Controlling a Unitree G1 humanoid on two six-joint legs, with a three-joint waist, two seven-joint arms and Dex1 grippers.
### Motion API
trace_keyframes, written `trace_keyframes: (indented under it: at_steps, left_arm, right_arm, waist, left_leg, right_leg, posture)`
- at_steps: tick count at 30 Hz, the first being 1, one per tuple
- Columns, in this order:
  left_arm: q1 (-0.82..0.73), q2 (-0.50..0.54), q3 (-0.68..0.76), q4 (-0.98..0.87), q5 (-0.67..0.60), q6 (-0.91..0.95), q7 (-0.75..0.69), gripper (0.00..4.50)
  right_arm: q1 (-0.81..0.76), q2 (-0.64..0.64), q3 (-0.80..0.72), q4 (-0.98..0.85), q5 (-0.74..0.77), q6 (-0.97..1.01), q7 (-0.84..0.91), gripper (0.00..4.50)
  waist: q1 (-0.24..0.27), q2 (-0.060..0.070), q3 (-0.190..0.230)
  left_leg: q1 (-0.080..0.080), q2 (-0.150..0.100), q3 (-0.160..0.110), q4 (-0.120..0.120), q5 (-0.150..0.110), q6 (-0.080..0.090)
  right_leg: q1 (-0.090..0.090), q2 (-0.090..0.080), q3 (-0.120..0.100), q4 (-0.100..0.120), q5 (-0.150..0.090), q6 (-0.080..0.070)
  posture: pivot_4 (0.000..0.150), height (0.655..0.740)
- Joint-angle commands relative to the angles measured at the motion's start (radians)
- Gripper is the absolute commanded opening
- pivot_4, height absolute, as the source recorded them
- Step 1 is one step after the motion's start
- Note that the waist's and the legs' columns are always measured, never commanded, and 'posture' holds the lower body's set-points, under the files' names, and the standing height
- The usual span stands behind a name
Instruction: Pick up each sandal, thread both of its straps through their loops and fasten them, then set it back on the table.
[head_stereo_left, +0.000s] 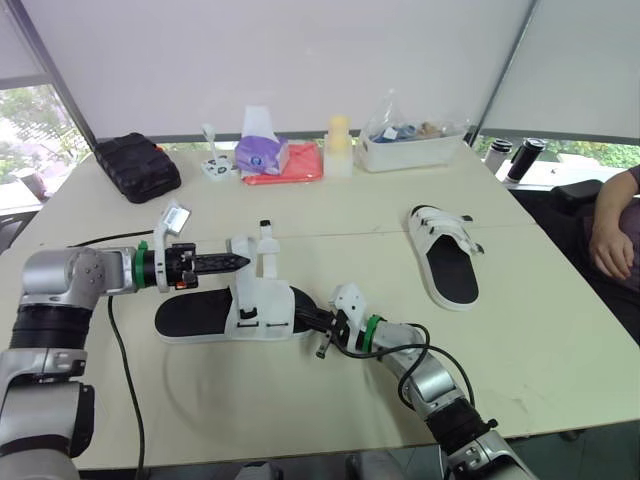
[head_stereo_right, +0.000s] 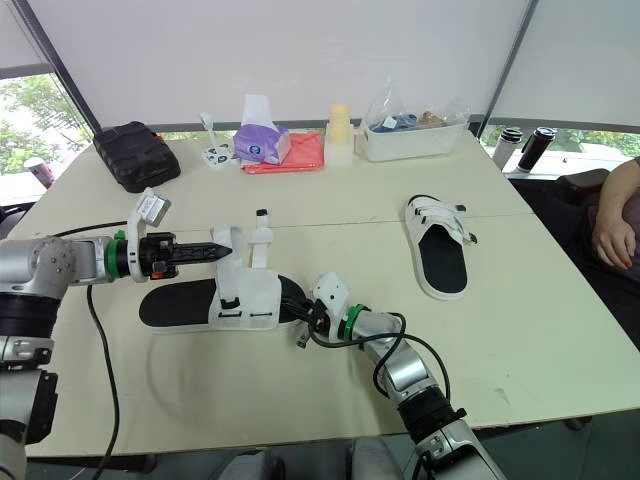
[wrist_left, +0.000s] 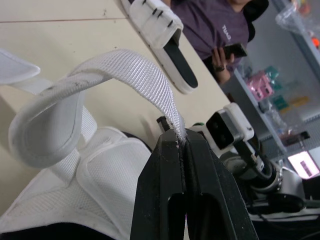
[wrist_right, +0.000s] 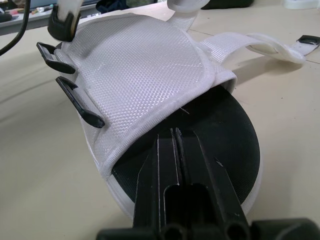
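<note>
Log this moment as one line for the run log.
left pincer: shut on strap | right pincer: shut, on near sandal | buckle loops: empty | far sandal: on table

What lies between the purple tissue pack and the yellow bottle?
A flat red cloth-like thing lies between the tissue pack and the bottle; both eye views show it.

The near sandal (head_stereo_left: 225, 318) lies flat on the table (head_stereo_left: 350, 215) between my two tools: black footbed, white mesh upper, two black loops (wrist_right: 75, 102) on its side. Both webbing straps are unthreaded. One strap (wrist_left: 135, 75) arcs up, its end pinched in my left tool (head_stereo_left: 245, 262); the upright strap (head_stereo_left: 266, 245) stands just beyond. My right tool (head_stereo_left: 308, 318), fingers pressed together, lies over the footbed's end. The far sandal (head_stereo_left: 447, 262) lies flat well beyond my right tool, white straps across its black footbed
</note>
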Motion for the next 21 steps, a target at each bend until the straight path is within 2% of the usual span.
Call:
trace_keyframes:
  at_steps: [1, 13, 21]
  left_arm:
    - [0.001, 0.014, -0.005, -0.027, 0.013, -0.027, -0.034, 0.05]
    - [0.045, 0.026, -0.043, -0.068, 0.067, -0.098, -0.082, 0.05]
    - [0.099, 0.072, -0.104, -0.159, 0.122, -0.176, -0.146, 0.05]
  right_arm:
    - [0.051, -0.027, 0.036, 0.098, -0.06, 0.081, -0.001, 0.0]
    - [0.048, -0.026, 0.033, 0.104, -0.059, 0.079, -0.001, 0.0]
    - [0.044, -0.025, 0.03, 0.108, -0.056, 0.08, -0.001, 0.0]
  waist:
    - [0.0, 0.0, 0.0]
    - [0.0, 0.0, 0.0]
    - [0.0, 0.0, 0.0]
  left_leg:
    - [0.0, 0.0, 0.0, 0.0, 0.0, 0.0]
    - [0.0, 0.0, 0.0, 0.0, 0.0, 0.0]
    - [0.0, 0.0, 0.0, 0.0, 0.0, 0.0]
  right_leg:
    - [0.0, 0.0, 0.0, 0.0, 0.0, 0.0]
    - [0.0, 0.0, 0.0, 0.0, 0.0, 0.0]
    - [0.0, 0.0, 0.0, 0.0, 0.0, 0.0]
  posture:
    - [0.15, 0.74]
    - [0.15, 0.74]
    - [0.15, 0.74]
